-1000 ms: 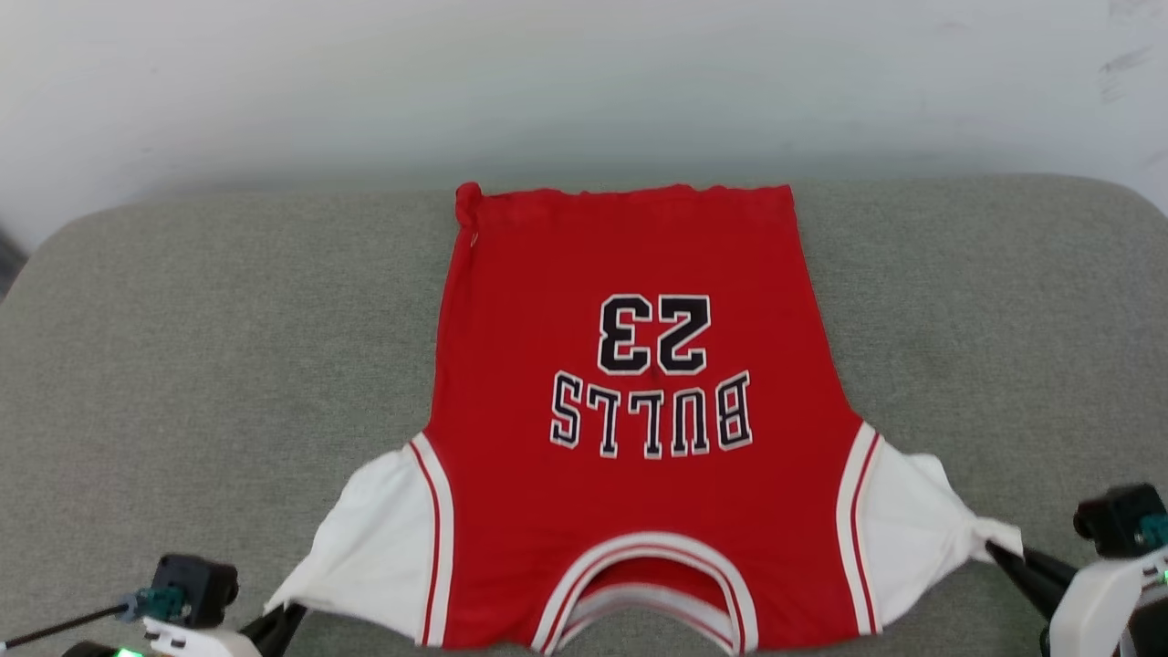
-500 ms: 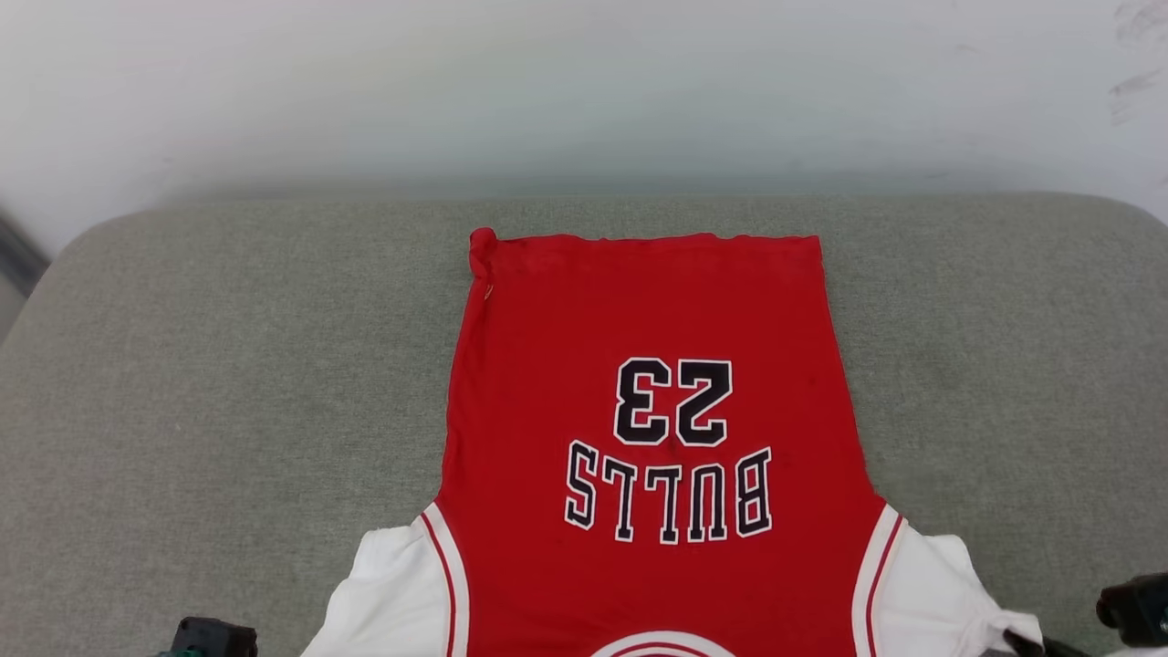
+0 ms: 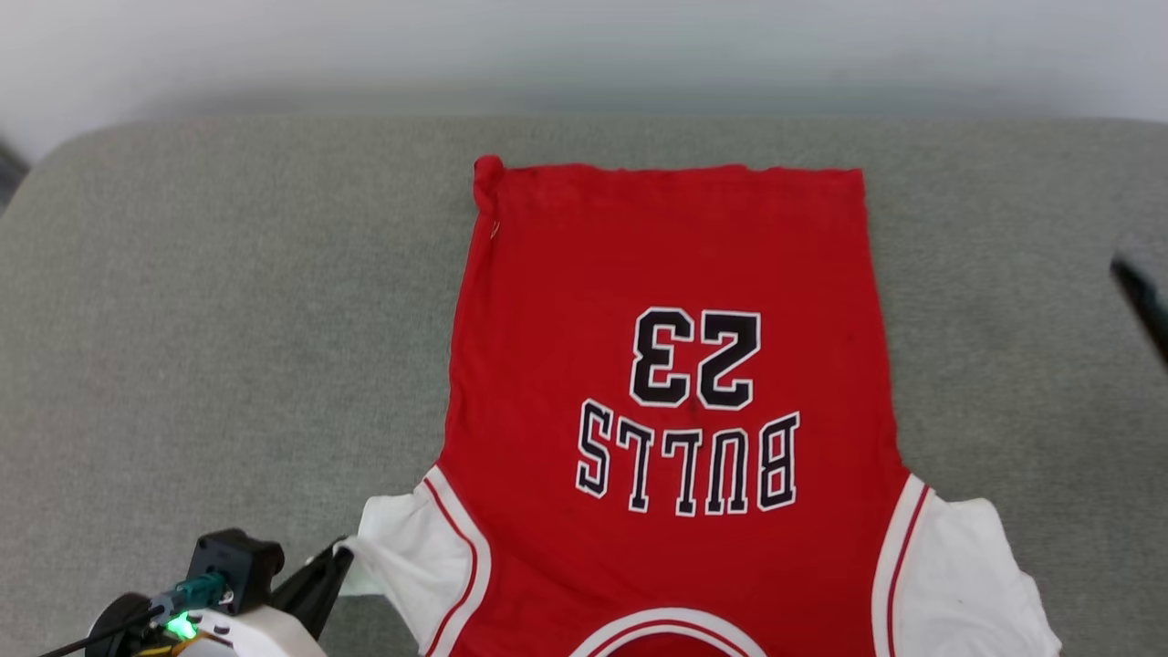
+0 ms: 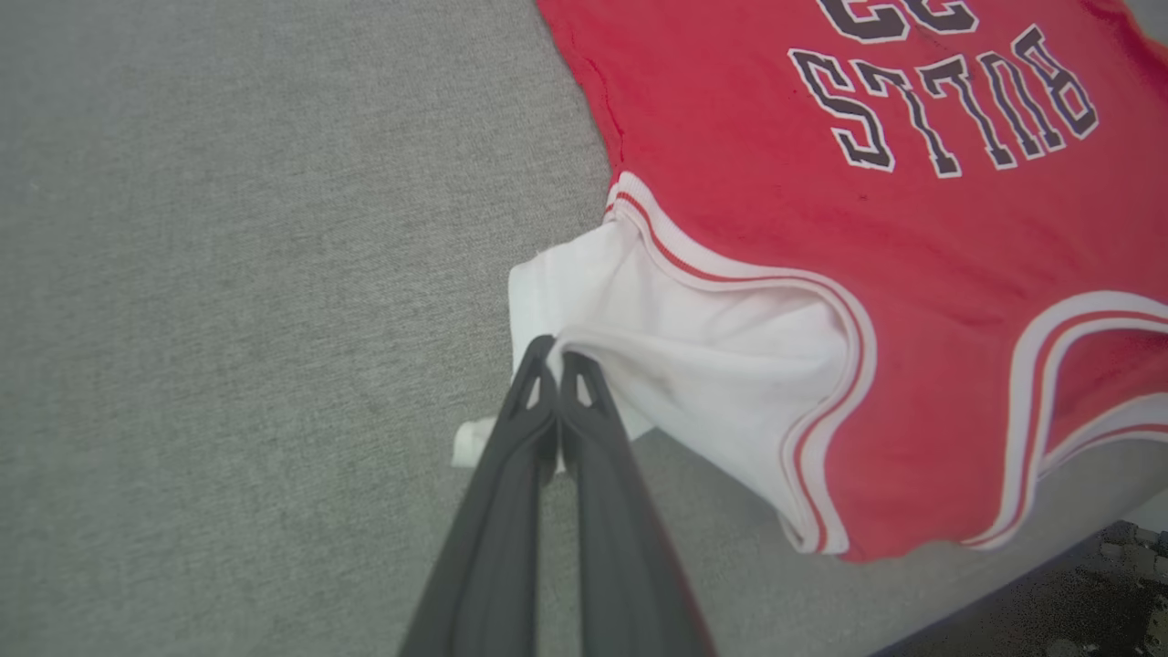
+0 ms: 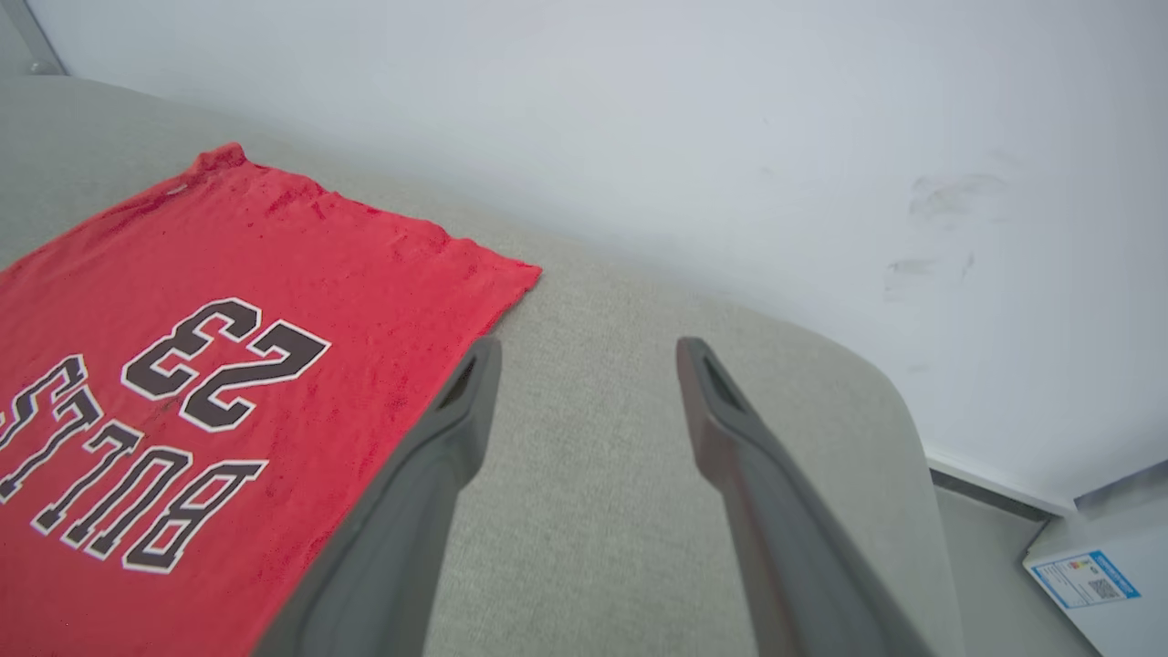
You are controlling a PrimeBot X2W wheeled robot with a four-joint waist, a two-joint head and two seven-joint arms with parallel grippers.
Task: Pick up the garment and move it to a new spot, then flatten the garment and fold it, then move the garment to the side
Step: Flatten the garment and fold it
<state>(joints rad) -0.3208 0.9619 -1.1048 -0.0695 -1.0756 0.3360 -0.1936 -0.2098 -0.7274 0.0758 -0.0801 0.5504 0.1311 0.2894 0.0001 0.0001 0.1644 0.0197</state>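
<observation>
The red garment [image 3: 657,274] lies spread flat on the grey cushion [image 3: 228,319], "BULLS 23" print up, hem far, collar at the near edge. My left gripper [image 3: 339,555] is at the lower left, shut on the edge of the garment's left white sleeve [image 3: 401,547]; the left wrist view shows the closed fingertips [image 4: 546,358] pinching that white cloth [image 4: 693,365]. My right gripper [image 5: 589,351] hangs open above bare cushion, just right of the garment [image 5: 228,301], holding nothing. One dark finger [image 3: 1142,297] of it shows at the head view's right edge. The right sleeve [image 3: 967,584] lies loose.
A pale wall [image 3: 584,46] stands right behind the cushion. The cushion's near edge drops to a dark floor [image 4: 1086,593]. A white box with a blue label [image 5: 1090,575] sits beyond the cushion's far right corner. Bare cushion lies on both sides of the garment.
The head camera shifted. My right gripper has let go of the right sleeve, opened and lifted away to the right of the garment. The left gripper still pinches the left sleeve.
</observation>
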